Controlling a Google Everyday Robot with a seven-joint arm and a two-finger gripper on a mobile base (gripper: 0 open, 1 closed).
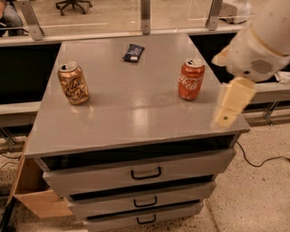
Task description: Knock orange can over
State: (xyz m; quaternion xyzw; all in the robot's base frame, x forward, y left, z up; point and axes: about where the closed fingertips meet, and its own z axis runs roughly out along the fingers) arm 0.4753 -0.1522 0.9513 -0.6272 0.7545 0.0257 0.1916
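1. Grey metal drawers [136,176] sit nearest us, three stacked under the counter [136,113], each with a dark handle at its middle.
2. Beside them at lower left we see a brown cardboard box [38,199] on the floor, and at right a black cable [258,161] runs over the speckled floor [258,204].
3. Over the counter's front right corner hangs the cream-coloured claw [230,106], below the white bulk of the arm [265,43]. The claw is spread. It touches neither can.
4. Farther in, near the left edge, the orange can [73,84] stands upright on the counter, tan with a mottled white and brown pattern and a silver top. It is well apart from the claw, across the width of the counter.
5. On the right half, at about the same depth, a red Coca-Cola can [190,79] stands upright, near the claw and just left of it.
6. Toward the far edge a dark packet [133,52] lies flat, between the two cans as we look across.
7. Beyond the counter we see metal posts [145,16] on a rail, and behind them an office chair base [72,5].
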